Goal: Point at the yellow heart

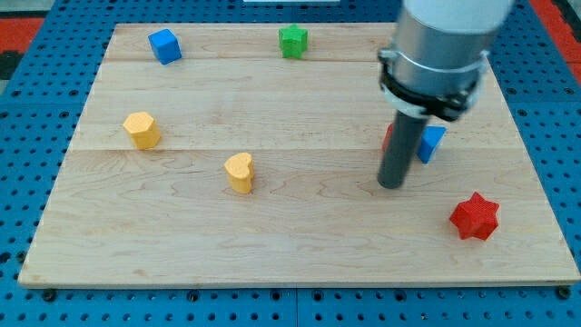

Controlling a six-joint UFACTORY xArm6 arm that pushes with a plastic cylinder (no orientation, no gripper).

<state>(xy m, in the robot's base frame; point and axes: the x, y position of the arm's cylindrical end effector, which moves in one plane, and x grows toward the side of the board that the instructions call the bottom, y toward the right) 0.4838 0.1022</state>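
Camera view | step: approach, pointing not yet done | my tip (392,184) is resting on board (300,254), no gripper fitted so nothing is being grasped | yellow heart (240,172) is lying well apart at 9 o'clock of tip | blue block (431,143) and a part-hidden red block (388,138) are sitting just at 1 o'clock | next, judged: sliding toward 9 o'clock, stopping short of heart | writing: none legible

Colours on the board
Pale striped-grain wooden board (300,245); yellow heart (240,172), yellow block (142,130), blue cube (164,45), green block (292,41), red star (475,216), blue block (431,142); dark rod, my tip (391,185).
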